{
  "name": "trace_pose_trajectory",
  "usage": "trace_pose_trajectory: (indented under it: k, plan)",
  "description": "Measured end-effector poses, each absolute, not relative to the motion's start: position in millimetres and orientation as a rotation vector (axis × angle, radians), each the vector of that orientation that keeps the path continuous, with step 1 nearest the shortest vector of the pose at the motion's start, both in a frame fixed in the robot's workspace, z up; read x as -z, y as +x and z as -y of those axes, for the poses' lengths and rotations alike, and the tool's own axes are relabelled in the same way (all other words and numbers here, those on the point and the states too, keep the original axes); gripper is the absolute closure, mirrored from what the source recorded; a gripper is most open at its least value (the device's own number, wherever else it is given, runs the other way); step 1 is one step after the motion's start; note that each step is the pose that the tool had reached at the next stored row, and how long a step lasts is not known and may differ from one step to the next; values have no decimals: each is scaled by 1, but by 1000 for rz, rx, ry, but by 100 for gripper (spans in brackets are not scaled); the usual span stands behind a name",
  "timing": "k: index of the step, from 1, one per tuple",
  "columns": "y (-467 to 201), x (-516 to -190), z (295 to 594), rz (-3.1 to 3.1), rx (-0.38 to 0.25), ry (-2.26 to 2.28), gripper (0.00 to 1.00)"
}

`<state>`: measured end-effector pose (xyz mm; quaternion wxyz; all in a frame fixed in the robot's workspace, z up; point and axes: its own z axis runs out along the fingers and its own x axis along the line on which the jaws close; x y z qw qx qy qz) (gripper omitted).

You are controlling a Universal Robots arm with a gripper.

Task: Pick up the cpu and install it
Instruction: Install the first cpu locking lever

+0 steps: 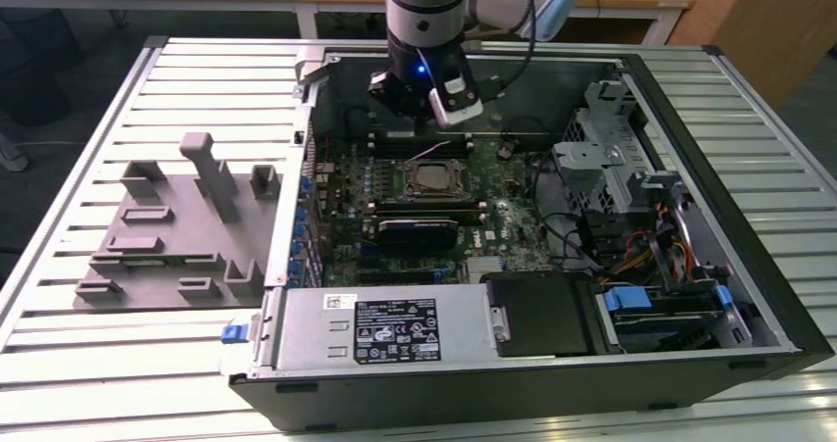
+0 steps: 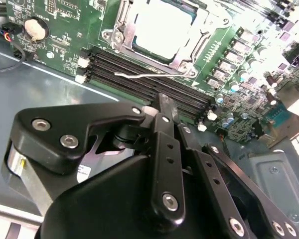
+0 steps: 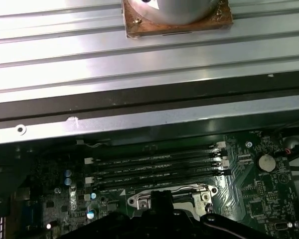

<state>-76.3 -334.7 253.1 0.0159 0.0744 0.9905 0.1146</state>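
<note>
The cpu (image 1: 426, 177) is a silvery square lying flat inside the motherboard socket near the middle of the open computer case. In the second wrist view the cpu (image 2: 162, 25) glares bright inside the metal socket frame (image 2: 187, 55). My gripper (image 1: 438, 119) hangs above the memory slots just behind the socket, clear of the chip. Its black fingers (image 2: 162, 107) stand together, shut, with nothing visible between them. In the first wrist view my gripper (image 3: 162, 199) covers most of the socket.
A thin metal lever (image 2: 139, 74) lies across the memory slots (image 2: 139, 64). The case wall (image 1: 294, 168) separates the board from a grey fixture plate (image 1: 171, 226) on the exterior view's left. A power supply (image 1: 379, 329) sits at the front, and a drive cage with cables (image 1: 615, 187) is on the exterior view's right.
</note>
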Motion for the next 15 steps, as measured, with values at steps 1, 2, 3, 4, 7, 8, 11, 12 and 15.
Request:
trace_pose_trajectory:
  k: [1,2,3,4,7,8,11,12,15]
  plan:
    - [-76,-253,335,-3081,-356,231,89]
    - [-76,-253,335,-3081,-356,231,89]
    - [-76,-253,335,-3081,-355,232,89]
    - [-76,-253,335,-3080,-354,232,89]
    - [-76,-252,335,-3071,-350,234,89]
    - [-76,-251,335,-3065,-350,236,89]
    - [-76,-250,335,-3043,-349,248,89]
    - [-76,-250,335,-3036,-348,253,89]
    - [-76,-248,335,-3011,-342,273,89]
